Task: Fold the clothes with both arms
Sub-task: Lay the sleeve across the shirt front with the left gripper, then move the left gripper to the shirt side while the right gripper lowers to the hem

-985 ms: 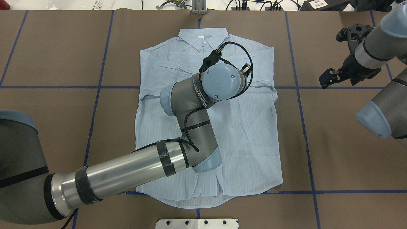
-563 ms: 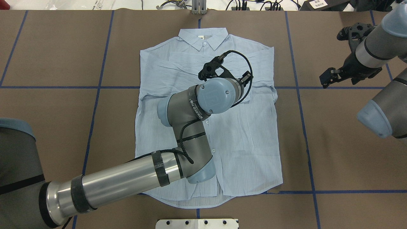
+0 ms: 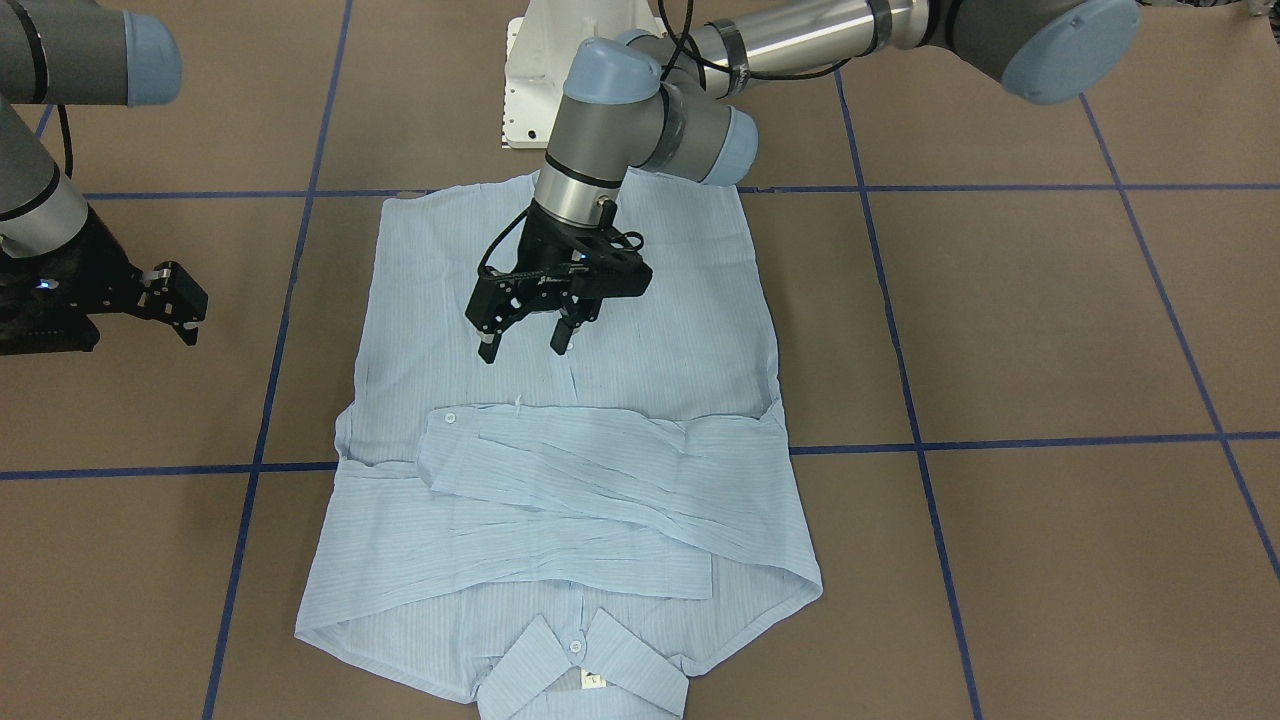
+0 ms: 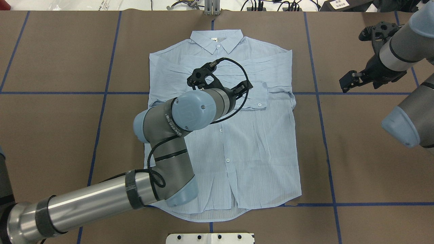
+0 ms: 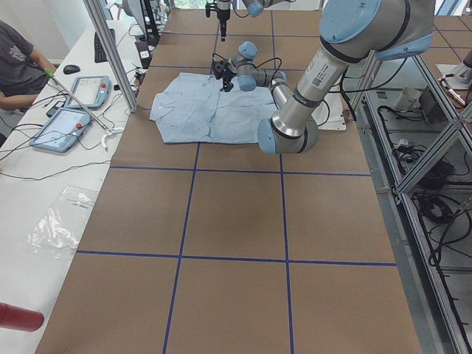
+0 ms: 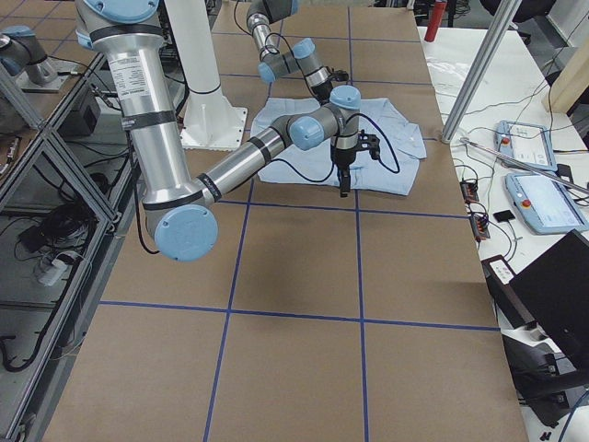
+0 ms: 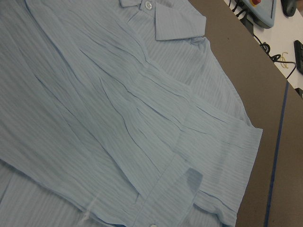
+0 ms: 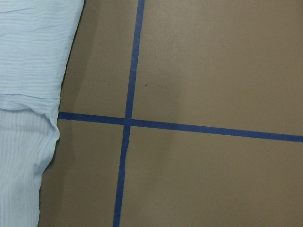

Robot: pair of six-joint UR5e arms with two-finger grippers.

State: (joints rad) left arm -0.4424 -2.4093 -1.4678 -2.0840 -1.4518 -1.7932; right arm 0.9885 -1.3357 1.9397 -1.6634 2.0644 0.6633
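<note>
- Left gripper (image 3: 523, 351): jaws spread wide and empty, above the shirt (image 3: 660, 330), just hem-side of the crossed sleeves (image 3: 600, 470); right gripper (image 4: 349, 82): at 2 o'clock over the bare table (image 4: 366, 152), off the cloth; its jaws are open.
- Shirt: flat at table centre, front up; collar (image 4: 217, 40) at 12 o'clock, hem at 6.
- Risk, as I judge it: a pinch may catch only the top sleeve layer and drag the fold open; the left arm (image 4: 101, 196), crossing the hem at 7 o'clock, could brush the cloth.
- Material: thin, limp, finely striped pale-blue weave, creased; small white buttons (image 4: 228, 159); pointed collar.
</note>
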